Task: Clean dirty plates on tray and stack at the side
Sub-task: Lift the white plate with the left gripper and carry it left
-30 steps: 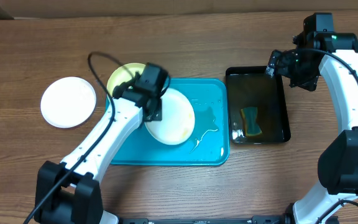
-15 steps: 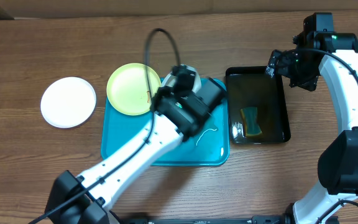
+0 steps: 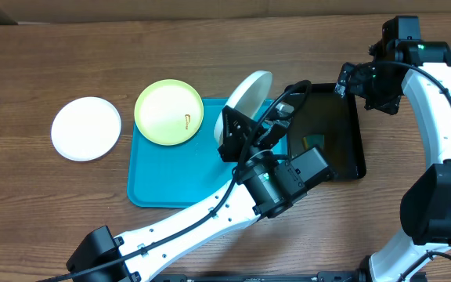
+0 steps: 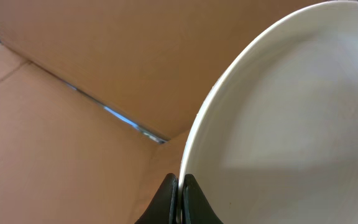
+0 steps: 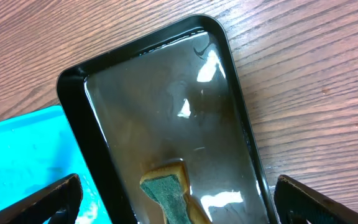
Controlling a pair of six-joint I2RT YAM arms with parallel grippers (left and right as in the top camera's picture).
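My left gripper is shut on the rim of a white plate and holds it on edge, lifted above the right end of the turquoise tray. The plate fills the right half of the left wrist view. A pale yellow-green plate with a small brown smear lies on the tray's upper-left corner. A second white plate lies flat on the wood left of the tray. My right gripper is open and empty, held above the black basin.
The black basin holds water and a green-and-yellow sponge, just right of the tray. The left arm stretches across the tray's lower right. Cardboard walls stand behind the table.
My left arm swung right across the tray, lifting the white plate off it and tilting it on edge near the basin. The yellow-green plate is now uncovered. The right arm has not moved.
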